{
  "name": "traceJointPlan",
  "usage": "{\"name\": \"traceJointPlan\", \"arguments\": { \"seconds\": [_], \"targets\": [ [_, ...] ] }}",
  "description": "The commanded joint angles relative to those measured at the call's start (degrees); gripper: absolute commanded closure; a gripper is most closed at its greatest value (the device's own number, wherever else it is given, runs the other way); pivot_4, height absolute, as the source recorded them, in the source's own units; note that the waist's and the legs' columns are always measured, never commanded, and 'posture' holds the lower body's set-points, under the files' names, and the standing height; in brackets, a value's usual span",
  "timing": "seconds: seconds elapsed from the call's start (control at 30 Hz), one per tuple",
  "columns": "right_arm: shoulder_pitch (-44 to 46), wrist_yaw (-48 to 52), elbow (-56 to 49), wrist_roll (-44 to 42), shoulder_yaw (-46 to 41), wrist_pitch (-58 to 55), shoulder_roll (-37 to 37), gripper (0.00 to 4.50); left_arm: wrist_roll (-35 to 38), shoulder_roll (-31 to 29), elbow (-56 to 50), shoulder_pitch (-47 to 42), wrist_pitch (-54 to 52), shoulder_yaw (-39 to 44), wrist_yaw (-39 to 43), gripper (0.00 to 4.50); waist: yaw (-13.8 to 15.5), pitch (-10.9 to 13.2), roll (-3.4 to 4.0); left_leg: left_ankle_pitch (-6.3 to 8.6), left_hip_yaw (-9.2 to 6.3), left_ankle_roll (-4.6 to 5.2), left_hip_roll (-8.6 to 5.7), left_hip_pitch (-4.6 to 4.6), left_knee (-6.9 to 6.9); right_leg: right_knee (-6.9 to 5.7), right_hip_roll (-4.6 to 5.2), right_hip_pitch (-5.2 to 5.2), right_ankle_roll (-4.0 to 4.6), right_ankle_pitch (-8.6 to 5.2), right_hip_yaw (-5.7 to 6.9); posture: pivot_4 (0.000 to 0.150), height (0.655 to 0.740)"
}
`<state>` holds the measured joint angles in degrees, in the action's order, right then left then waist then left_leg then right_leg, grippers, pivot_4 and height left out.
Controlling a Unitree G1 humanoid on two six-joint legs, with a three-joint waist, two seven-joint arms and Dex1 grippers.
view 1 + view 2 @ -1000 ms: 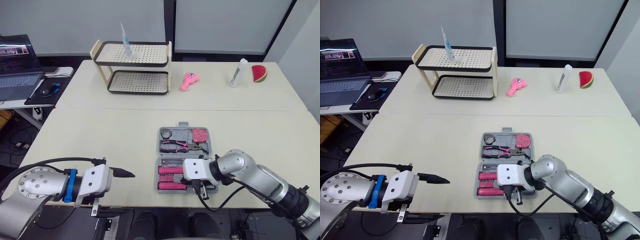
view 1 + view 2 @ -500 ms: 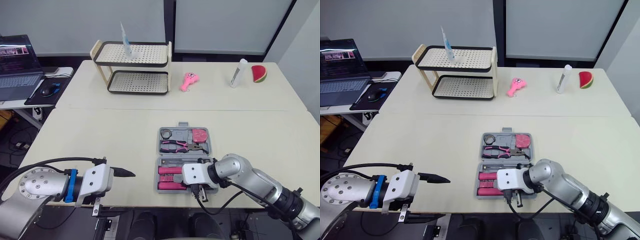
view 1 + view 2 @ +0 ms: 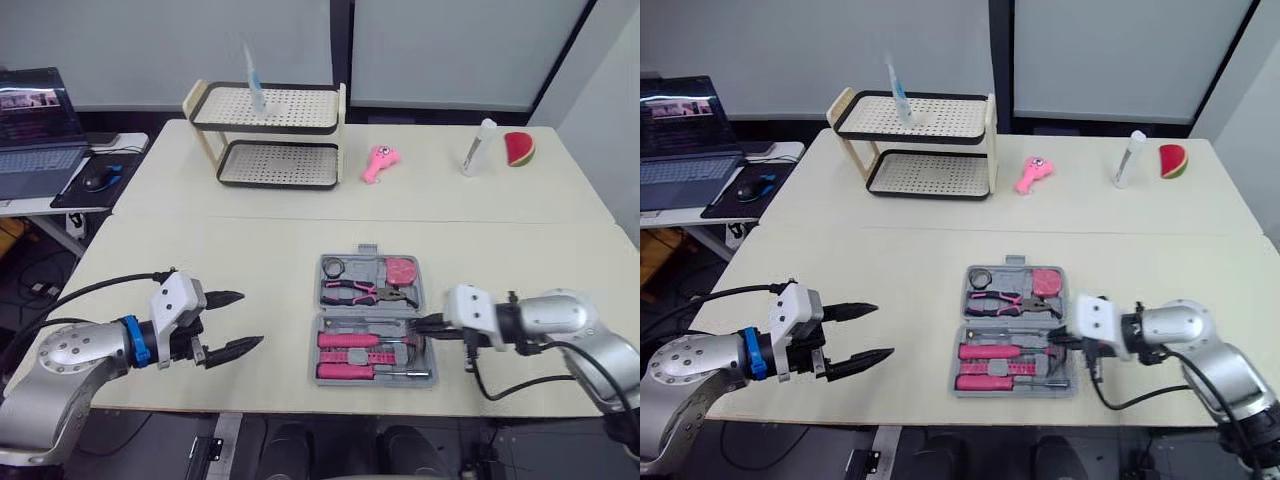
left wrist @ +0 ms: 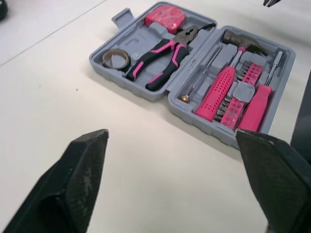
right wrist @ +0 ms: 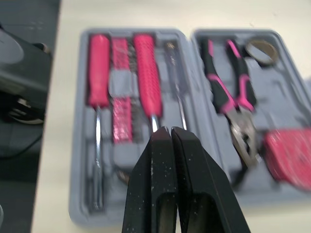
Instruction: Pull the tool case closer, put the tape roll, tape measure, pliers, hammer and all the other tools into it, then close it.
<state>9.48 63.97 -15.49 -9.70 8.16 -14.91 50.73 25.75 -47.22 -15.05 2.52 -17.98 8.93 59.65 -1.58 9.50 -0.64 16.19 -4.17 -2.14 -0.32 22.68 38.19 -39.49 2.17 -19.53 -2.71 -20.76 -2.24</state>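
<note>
Two halves of the tool case lie open on the desk, near its front edge. Left gripper, fingers spread, hovers to its left; right gripper, fingers pressed together, by its right edge. Left wrist view picks out tape roll, pliers, tape measure and hammer inside. Rack and laptop behind.
</note>
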Motion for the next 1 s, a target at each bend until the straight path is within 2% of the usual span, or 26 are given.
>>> {"name": "traceJointPlan", "arguments": {
  "seconds": [0.03, 0.27, 0.33, 0.37, 0.6, 1.0],
  "targets": [
    [0.5, -1.7, 4.2, 1.7, -2.0, 3.2, 0.2, 4.5, -4.6, 1.7, 6.4, -3.1, 7.1, -3.7, 1.6, 1.52, -0.2, 0.0, 0.0, 0.0, 0.0, 0.0, 0.0, 0.0, 0.0, -0.02, -0.02, -0.02, 0.0, 0.0, 0.0, 0.15, 0.729],
    [5.0, -6.5, 15.0, 9.8, 3.1, 6.5, -3.8, 4.5, -14.2, 7.4, 23.4, -11.0, 18.7, -13.6, 3.3, 3.51, -0.2, 0.0, 0.0, 0.0, 0.04, -0.01, -0.03, 0.06, -0.01, -0.04, -0.05, -0.12, 0.0, 0.0, -0.02, 0.15, 0.729],
    [6.4, -7.1, 18.2, 11.7, 4.4, 7.8, -5.1, 4.5, -15.8, 9.6, 26.8, -13.5, 20.1, -15.1, 2.5, 4.31, -0.2, 0.0, -0.01, -0.01, 0.02, -0.01, -0.04, 0.12, 0.09, -0.1, -0.06, -0.16, 0.0, 0.0, 0.0, 0.15, 0.729],
    [7.1, -7.5, 19.7, 12.4, 4.9, 8.4, -5.7, 4.5, -16.5, 10.8, 28.1, -14.7, 20.6, -15.7, 1.9, 4.45, -0.2, 0.0, -0.01, -0.01, 0.03, -0.01, -0.04, 0.13, 0.1, -0.12, -0.06, -0.17, 0.0, 0.0, 0.0, 0.15, 0.729],
    [9.6, -7.9, 25.1, 14.6, 6.8, 10.9, -8.3, 4.5, -19.8, 15.7, 33.2, -20.0, 21.6, -18.6, -0.2, 4.45, 0.0, 0.0, -0.02, -0.01, 0.02, -0.02, -0.08, 0.21, 0.45, -0.32, -0.03, -0.2, -0.01, 0.0, 0.01, 0.15, 0.729],
    [12.1, -7.3, 28.3, 16.3, 8.2, 12.2, -11.5, 4.5, -24.7, 20.2, 43.4, -25.6, 26.5, -21.6, -1.2, 4.45, -0.1, 0.0, -0.02, -0.06, 0.02, -0.12, -0.08, 0.23, 0.55, -0.43, -0.04, -0.24, -0.01, -0.01, 0.02, 0.15, 0.729]
  ]
}}
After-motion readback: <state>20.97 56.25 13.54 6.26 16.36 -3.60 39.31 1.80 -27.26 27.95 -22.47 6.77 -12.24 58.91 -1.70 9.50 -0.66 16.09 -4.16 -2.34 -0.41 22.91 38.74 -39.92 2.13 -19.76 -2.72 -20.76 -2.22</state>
